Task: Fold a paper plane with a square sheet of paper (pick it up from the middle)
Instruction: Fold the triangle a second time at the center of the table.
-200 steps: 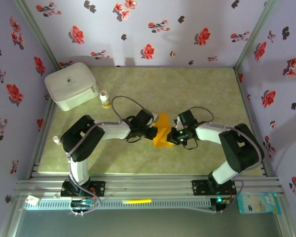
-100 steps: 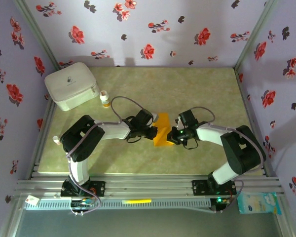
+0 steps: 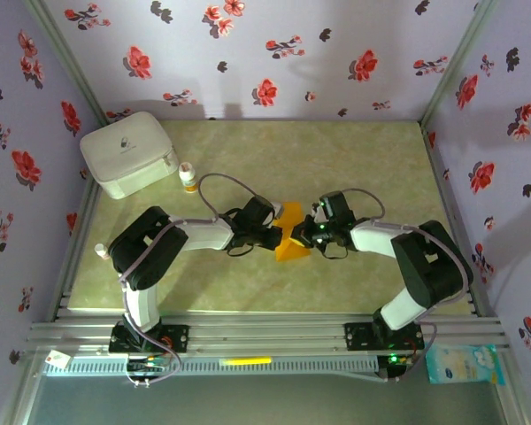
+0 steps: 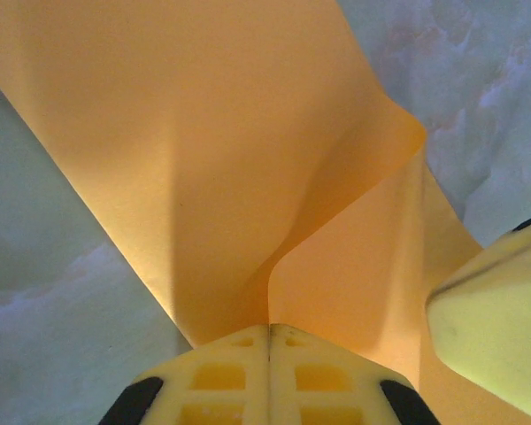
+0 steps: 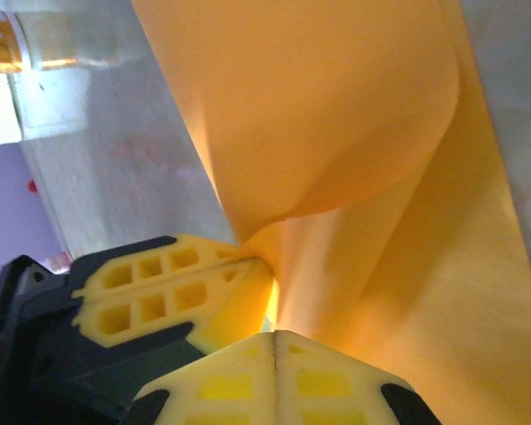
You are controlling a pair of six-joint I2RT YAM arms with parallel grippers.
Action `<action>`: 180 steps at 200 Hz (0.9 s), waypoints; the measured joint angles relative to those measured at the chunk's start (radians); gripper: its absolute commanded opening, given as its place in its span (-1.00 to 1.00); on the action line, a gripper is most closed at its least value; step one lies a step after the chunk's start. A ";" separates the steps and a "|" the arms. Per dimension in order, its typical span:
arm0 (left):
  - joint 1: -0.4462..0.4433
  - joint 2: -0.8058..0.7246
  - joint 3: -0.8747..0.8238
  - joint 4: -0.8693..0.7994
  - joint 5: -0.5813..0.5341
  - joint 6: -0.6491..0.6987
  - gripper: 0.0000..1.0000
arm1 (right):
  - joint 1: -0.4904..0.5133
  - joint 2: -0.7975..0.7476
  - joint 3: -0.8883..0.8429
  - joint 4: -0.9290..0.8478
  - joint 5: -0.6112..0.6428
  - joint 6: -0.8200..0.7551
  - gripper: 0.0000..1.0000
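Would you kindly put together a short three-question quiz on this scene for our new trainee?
1. True or false: the thin bright orange sheet of paper lies flat and untouched on the marbled green table.
2. What stands beside the white rounded case? A) a small bottle with a white cap and an orange lower part; B) a blue mug; C) scissors.
3. Fill in: the left gripper and the right gripper are both ___ on the paper.
Key: 1 false, it curls up, pinched between the two grippers; 2 A; 3 shut.
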 measured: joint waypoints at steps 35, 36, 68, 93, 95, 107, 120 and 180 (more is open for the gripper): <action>0.000 0.000 0.000 0.000 0.000 0.000 -1.00 | 0.001 0.009 0.010 0.029 -0.019 0.007 -1.00; 0.000 0.000 0.000 0.000 0.001 0.000 -1.00 | 0.001 0.009 0.011 0.029 -0.019 0.007 -1.00; 0.000 0.000 0.000 0.000 0.001 0.000 -1.00 | 0.011 0.046 0.031 0.036 -0.026 0.015 -0.99; 0.000 0.000 0.000 0.000 0.001 0.000 -1.00 | 0.014 0.065 0.041 0.035 -0.026 0.014 -0.99; 0.000 0.000 0.000 0.000 0.001 0.000 -1.00 | 0.014 0.068 0.042 0.036 -0.026 0.014 -0.99; 0.000 0.000 0.000 0.000 0.001 0.000 -1.00 | 0.014 0.080 0.045 0.036 -0.026 0.014 -0.99; 0.000 0.000 0.000 0.000 0.001 0.000 -1.00 | 0.014 0.091 0.045 0.034 -0.025 0.014 -0.99; 0.000 0.000 0.000 0.000 0.002 0.000 -1.00 | 0.014 0.106 0.011 0.036 -0.008 0.014 -0.98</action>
